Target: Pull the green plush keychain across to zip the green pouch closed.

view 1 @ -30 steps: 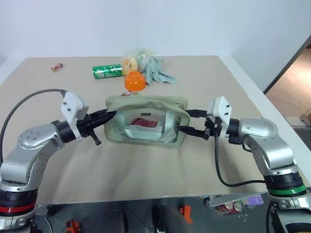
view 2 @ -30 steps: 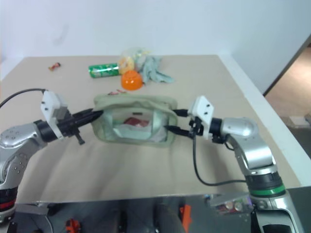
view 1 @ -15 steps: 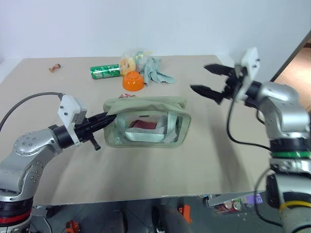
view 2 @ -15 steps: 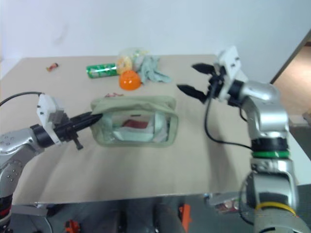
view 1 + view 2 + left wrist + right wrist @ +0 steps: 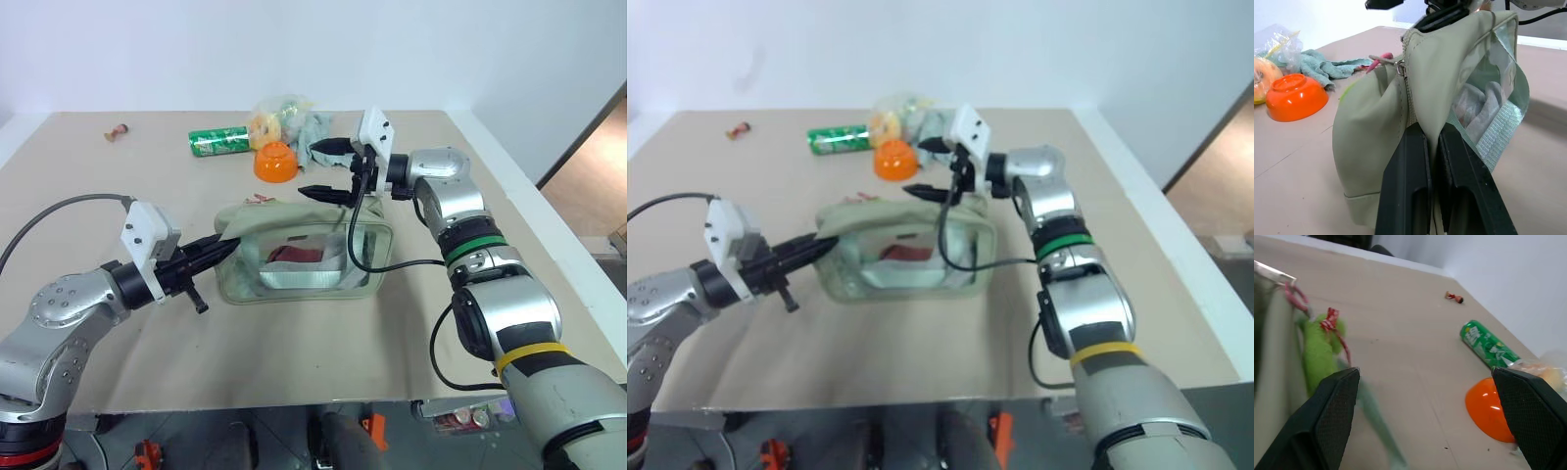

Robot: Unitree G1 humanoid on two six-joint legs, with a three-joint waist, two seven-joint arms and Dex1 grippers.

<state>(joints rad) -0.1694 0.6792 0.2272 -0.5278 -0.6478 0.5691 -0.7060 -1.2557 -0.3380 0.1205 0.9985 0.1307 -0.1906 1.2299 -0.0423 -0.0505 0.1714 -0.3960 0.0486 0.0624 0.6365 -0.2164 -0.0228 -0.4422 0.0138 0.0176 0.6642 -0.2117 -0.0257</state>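
The green pouch (image 5: 306, 257) lies mid-table, pale sage with a clear window and a red item inside. My left gripper (image 5: 231, 245) is shut on the fabric of its left end; the left wrist view shows both fingers (image 5: 1408, 191) pinching that end beside the zip. The green plush keychain (image 5: 1317, 352), lime with a red bit, hangs off the pouch's far left corner, where it shows as a pink speck (image 5: 261, 199). My right gripper (image 5: 310, 169) hovers wide open above the pouch's far edge, pointing left toward the keychain and holding nothing.
Behind the pouch stand an orange bowl (image 5: 275, 163), a green soda can (image 5: 217, 142), a crinkled plastic bag (image 5: 275, 111) and a grey-green rag (image 5: 1320, 66). A small red object (image 5: 121, 128) lies far left. The table's right edge (image 5: 519, 196) drops off beside my right arm.
My right gripper left the pouch's right end, opened wide, swung up and then across to the left over the pouch's far edge. My left gripper kept its hold.
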